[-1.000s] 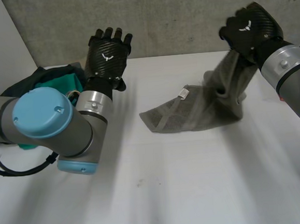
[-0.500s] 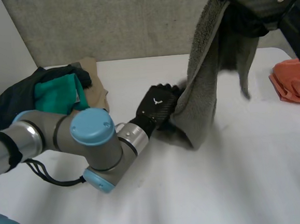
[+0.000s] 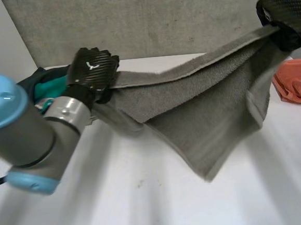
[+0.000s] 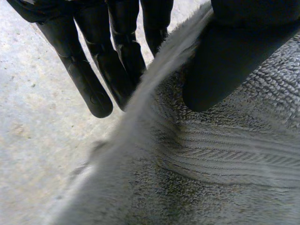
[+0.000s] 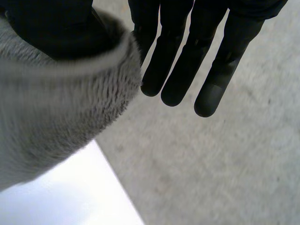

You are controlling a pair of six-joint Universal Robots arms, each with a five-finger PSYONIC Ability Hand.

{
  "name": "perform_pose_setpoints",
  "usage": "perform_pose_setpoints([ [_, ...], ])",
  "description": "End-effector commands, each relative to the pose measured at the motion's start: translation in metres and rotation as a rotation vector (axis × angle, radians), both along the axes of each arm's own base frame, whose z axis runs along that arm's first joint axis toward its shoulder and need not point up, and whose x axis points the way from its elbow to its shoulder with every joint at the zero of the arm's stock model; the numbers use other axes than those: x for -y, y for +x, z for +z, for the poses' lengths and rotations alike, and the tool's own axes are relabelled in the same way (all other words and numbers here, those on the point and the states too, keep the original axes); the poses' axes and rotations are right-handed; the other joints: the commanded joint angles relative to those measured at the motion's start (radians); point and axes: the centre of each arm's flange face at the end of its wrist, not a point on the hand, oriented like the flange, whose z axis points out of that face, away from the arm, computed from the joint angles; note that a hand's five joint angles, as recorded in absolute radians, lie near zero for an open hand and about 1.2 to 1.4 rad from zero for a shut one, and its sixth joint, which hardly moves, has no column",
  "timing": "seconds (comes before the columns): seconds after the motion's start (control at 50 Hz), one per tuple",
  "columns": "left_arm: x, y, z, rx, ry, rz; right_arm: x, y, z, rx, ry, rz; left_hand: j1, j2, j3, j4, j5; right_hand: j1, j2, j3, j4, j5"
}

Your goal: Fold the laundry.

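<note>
Looks like the grey towel (image 3: pixel 202 103) is being held up by two spots along its top edge so it hangs open over the white table (image 3: pixel 148 211). My guess is that's to spread it flat before the first fold. The left hand (image 3: pixel 92 65) is at the far left and has that end nipped between its thumb and nearly straight fingers (image 4: pixel 89 79). The right hand (image 3: pixel 288 2) is higher up at the far right, thumb clamped into the cloth, fingers (image 5: pixel 173 70) straight. The towel sags between them, with its low corner dangling near the tabletop. The pile of dark and teal clothes (image 3: pixel 47 87) sits far left, and a folded orange cloth (image 3: pixel 297 82) is on the right.
</note>
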Motion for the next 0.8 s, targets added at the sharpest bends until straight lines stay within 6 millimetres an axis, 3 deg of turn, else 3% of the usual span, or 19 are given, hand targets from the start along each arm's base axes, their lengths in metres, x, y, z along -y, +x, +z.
perform_pose_setpoints([
  [0.02, -0.025, 0.029, 0.001, 0.123, 0.102, 0.037, 0.004, -0.008, -0.025, -0.098, 0.138, -0.038, 0.189, 0.13, 0.137, 0.129, 0.208, 0.275, 0.209, 0.199, 0.195, 0.209],
  [0.14, -0.033, 0.036, -0.031, 0.202, 0.257, 0.042, 0.01, -0.006, -0.072, -0.236, 0.284, -0.019, 0.013, -0.046, -0.04, -0.047, 0.032, 0.275, 0.209, 0.199, 0.195, 0.209],
  [0.2, -0.024, 0.032, -0.06, 0.243, 0.336, 0.04, 0.017, -0.005, -0.09, -0.247, 0.339, -0.016, -0.095, -0.154, -0.148, -0.156, -0.077, 0.275, 0.209, 0.199, 0.195, 0.209],
  [0.34, -0.01, 0.029, -0.088, 0.281, 0.403, 0.06, 0.029, -0.005, -0.128, -0.277, 0.45, -0.048, -0.131, -0.19, -0.184, -0.191, -0.113, 0.275, 0.209, 0.199, 0.195, 0.209],
  [0.48, -0.01, 0.032, -0.095, 0.287, 0.425, 0.068, 0.028, -0.002, -0.14, -0.291, 0.481, -0.047, -0.119, -0.178, -0.172, -0.18, -0.101, 0.275, 0.209, 0.199, 0.195, 0.209],
  [0.54, -0.01, 0.036, -0.098, 0.292, 0.439, 0.077, 0.028, -0.002, -0.141, -0.291, 0.478, -0.048, 0.021, -0.038, -0.032, -0.039, 0.039, 0.275, 0.209, 0.199, 0.195, 0.209],
  [0.58, -0.009, 0.037, -0.1, 0.291, 0.439, 0.078, 0.029, -0.002, -0.142, -0.292, 0.473, -0.049, 0.257, 0.199, 0.205, 0.197, 0.276, 0.275, 0.209, 0.199, 0.195, 0.209],
  [0.64, -0.003, 0.035, -0.097, 0.279, 0.416, 0.081, 0.032, -0.001, -0.143, -0.301, 0.455, -0.047, 0.259, 0.2, 0.206, 0.199, 0.277, 0.275, 0.209, 0.199, 0.195, 0.209],
  [0.72, 0.025, 0.023, -0.092, 0.223, 0.297, 0.087, 0.052, 0.001, -0.146, -0.296, 0.395, -0.069, 0.259, 0.2, 0.206, 0.199, 0.277, 0.275, 0.209, 0.199, 0.195, 0.209],
  [0.8, 0.067, 0.005, -0.056, 0.122, 0.049, 0.1, 0.092, 0.005, -0.12, -0.259, 0.188, -0.145, 0.259, 0.2, 0.206, 0.199, 0.277, 0.275, 0.209, 0.199, 0.195, 0.209],
])
